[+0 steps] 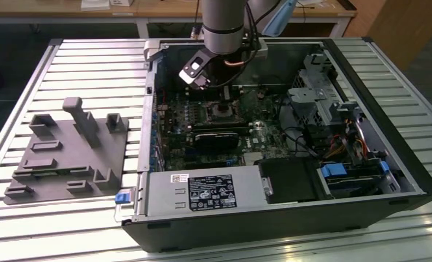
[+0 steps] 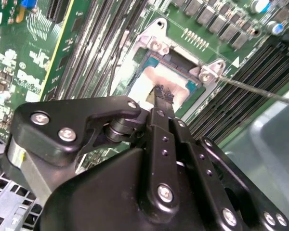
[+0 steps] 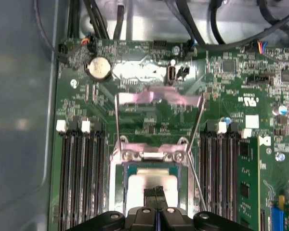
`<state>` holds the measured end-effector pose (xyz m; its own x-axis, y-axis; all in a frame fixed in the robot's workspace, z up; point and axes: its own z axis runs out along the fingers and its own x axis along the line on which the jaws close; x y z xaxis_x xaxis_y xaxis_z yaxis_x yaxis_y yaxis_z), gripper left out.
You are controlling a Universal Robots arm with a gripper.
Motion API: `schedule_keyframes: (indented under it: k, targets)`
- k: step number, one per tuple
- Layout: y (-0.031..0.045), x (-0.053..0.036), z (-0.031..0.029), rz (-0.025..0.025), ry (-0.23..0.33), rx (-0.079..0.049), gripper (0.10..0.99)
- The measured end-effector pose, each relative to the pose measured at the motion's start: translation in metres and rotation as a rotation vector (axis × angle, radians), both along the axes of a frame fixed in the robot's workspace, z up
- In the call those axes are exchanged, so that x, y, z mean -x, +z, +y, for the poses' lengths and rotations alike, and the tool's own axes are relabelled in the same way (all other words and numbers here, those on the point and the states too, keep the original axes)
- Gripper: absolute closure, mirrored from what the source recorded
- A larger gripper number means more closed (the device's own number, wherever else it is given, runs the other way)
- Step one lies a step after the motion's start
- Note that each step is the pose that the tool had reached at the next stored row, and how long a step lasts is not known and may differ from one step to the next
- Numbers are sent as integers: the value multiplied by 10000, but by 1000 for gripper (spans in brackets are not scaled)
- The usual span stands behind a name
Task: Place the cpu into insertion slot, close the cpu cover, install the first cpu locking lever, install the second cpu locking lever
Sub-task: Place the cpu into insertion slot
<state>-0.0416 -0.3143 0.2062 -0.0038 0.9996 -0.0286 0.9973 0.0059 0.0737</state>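
The cpu (image 2: pixel 142 84) (image 3: pixel 144 185) lies flat in the insertion slot (image 1: pixel 222 113), its silvery face up and a green edge showing around it. My gripper (image 2: pixel 164 94) (image 3: pixel 157 191) (image 1: pixel 226 99) is shut, its two black fingertips together right over the middle of the cpu's face; I cannot tell whether they touch it. The cpu cover (image 3: pixel 159 97) appears swung up from the hinge (image 3: pixel 154 155) at one side of the slot, with the board visible through its cut-out. A thin wire lever (image 2: pixel 260 90) (image 3: pixel 198 183) sticks out beside the socket, unlatched.
Black memory slots (image 3: pixel 82 178) flank the socket on both sides. A black card (image 1: pixel 216 136) sits just in front of the socket. The case walls, a power supply (image 1: pixel 201 194) and a drive cage (image 1: pixel 347 174) hem in the board. A grey fixture (image 1: pixel 66 158) lies on the exterior view's left.
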Motion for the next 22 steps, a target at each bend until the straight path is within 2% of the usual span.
schedule_keyframes:
  k: [5,22]
  targets:
    - [24,-2,0,0,-3,3,980]
    - [399,-2,0,-5,-10,1,980]
